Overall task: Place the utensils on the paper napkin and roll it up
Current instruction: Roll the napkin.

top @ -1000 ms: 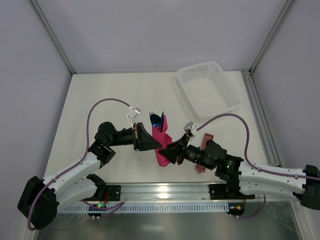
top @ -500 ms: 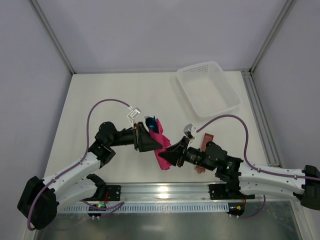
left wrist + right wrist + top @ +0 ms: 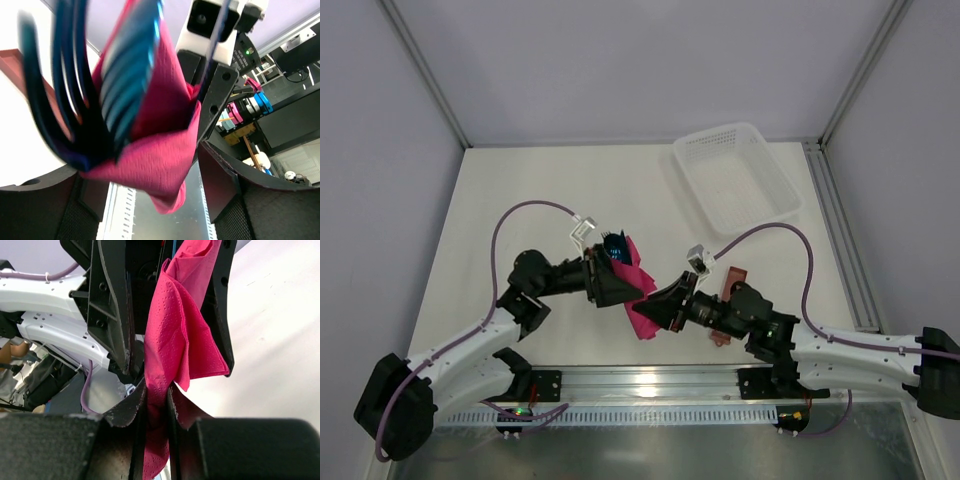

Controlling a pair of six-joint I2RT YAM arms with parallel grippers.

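Note:
The magenta paper napkin [image 3: 639,290] is folded around the blue utensils [image 3: 613,244] and held up between the two arms, well above the table. My right gripper [image 3: 656,308] is shut on the napkin's lower end; in the right wrist view its fingertips [image 3: 137,400] pinch the napkin [image 3: 175,335]. My left gripper [image 3: 628,286] is open, and its fingers stand apart on either side of the bundle. The left wrist view shows the napkin [image 3: 165,145] cupping the blurred utensils [image 3: 125,85] between the spread jaws of the left gripper [image 3: 150,192].
A white mesh basket [image 3: 736,180] stands at the back right. A reddish-brown sleeve [image 3: 731,284] lies on the table beside the right arm, partly hidden by it. A metal rail [image 3: 650,385] runs along the near edge.
My left gripper has opened and let go of the bundle. The utensil heads have tipped left and lower. My right gripper has closed tighter on the napkin's lower end.

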